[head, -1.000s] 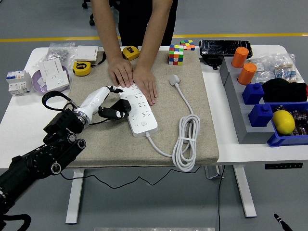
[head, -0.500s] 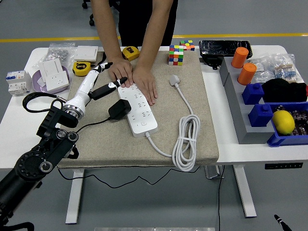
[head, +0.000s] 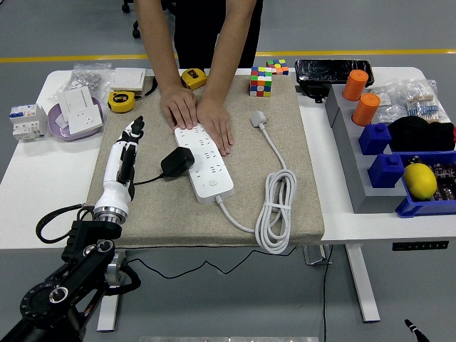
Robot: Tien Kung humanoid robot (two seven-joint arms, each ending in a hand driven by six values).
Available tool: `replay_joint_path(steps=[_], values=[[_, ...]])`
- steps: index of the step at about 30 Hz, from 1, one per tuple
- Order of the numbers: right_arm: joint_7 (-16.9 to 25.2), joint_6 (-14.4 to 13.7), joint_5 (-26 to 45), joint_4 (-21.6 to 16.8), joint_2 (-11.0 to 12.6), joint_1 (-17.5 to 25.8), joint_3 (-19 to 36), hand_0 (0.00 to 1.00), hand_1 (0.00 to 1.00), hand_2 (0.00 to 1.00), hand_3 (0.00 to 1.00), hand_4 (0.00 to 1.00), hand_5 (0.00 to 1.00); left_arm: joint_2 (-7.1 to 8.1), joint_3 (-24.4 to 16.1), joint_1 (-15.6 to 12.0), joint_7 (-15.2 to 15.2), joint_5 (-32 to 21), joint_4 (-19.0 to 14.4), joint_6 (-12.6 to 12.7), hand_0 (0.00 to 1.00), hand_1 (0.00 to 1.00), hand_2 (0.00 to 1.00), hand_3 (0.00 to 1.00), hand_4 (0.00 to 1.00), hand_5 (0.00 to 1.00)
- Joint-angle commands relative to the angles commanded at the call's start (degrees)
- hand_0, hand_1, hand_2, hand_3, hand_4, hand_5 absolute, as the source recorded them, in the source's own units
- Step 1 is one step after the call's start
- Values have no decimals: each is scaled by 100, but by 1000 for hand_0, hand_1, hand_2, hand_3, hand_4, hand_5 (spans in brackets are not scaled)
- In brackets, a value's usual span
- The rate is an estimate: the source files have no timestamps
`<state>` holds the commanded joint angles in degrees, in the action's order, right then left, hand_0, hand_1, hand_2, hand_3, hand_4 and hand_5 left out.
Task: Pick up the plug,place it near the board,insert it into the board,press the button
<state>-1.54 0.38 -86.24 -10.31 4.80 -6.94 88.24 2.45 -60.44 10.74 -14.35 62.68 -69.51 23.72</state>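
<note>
A black plug (head: pixel 177 162) sits against the left edge of the white power strip (head: pixel 204 163) on the beige mat (head: pixel 285 142), its black cable trailing left. My left hand (head: pixel 130 139) is white and black, with fingers stretched out and holding nothing, lying over the mat's left part, apart from the plug. A person's two hands (head: pixel 198 116) press flat on the far end of the strip. My right arm is out of view.
The strip's white cable (head: pixel 276 206) coils at the mat's right. A Rubik's cube (head: pixel 261 80), tape measures (head: pixel 122 100), a wall socket (head: pixel 78 110) and bins with orange cups (head: pixel 360 96) and a lemon (head: pixel 420 180) stand around.
My left hand let go of the plug, swung up toward the person's hands, then drew back left and up. The plug now rests at the strip's left edge.
</note>
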Motion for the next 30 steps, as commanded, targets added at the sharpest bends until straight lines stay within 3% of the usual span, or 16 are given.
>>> replay_joint_path(steps=[8, 17, 30], values=[[-20, -2, -48, 0, 4, 41, 50, 826, 743, 743, 775, 998, 998, 96, 265, 28, 343, 918, 82, -71, 980, 955, 909, 889, 998, 998], [-12, -6, -13, 0, 9, 18, 37, 825, 743, 743, 775, 998, 998, 246, 648, 292, 815, 1953, 251, -153, 982, 951, 903, 883, 998, 998], [-16, -14, 9, 0, 9, 10, 38, 826, 743, 742, 774, 998, 998, 299, 1149, 710, 1128, 2397, 430, -206, 987, 948, 898, 884, 998, 998]])
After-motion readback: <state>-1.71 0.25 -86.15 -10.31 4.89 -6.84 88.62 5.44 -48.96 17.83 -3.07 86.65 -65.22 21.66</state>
